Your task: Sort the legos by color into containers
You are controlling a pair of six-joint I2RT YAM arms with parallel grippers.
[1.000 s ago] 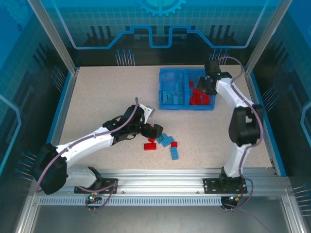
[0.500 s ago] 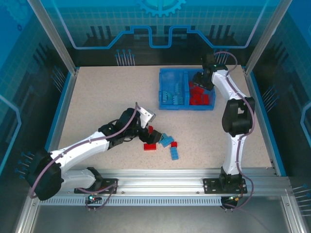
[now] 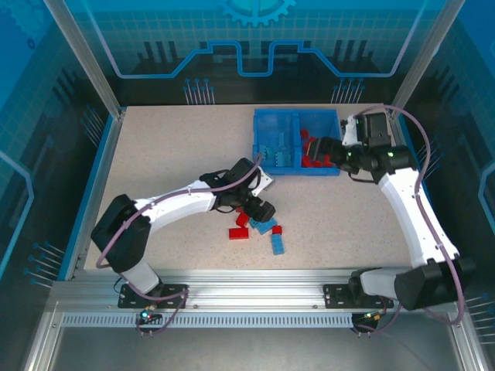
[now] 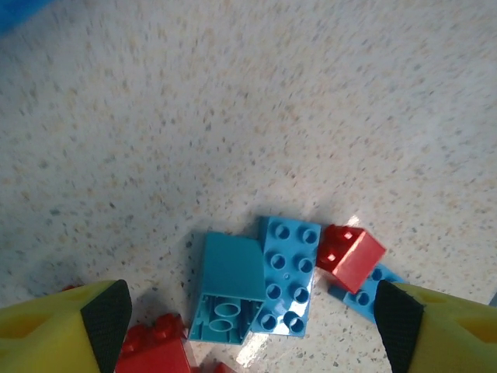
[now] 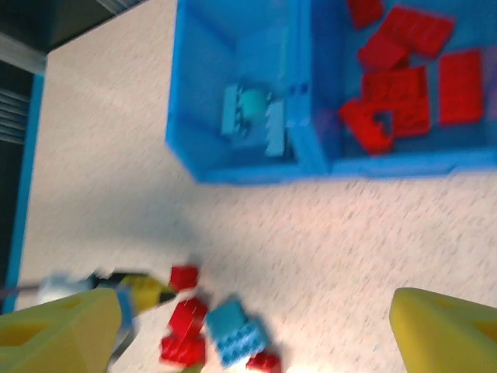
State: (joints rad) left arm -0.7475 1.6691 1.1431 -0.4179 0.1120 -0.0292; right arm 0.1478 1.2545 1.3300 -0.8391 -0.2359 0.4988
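Low in the centre of the top view, the left gripper sits over a loose cluster of legos on the speckled table. In its wrist view the 2 yellow, black-tipped fingers stand wide apart at the bottom corners, gripping nothing. Between them lie 2 light blue bricks touching side by side. A red brick lies just to their right and another red piece at the lower left. The bin stands right of centre in the upper half of the top view. Its left compartment holds light blue pieces, and its right compartment holds red pieces. The right gripper hangs by the right compartment, jaws apart and empty. Its blurred wrist view shows the yellow fingertips wide at the bottom corners, the bin in the upper part of the frame and the loose cluster at lower left.
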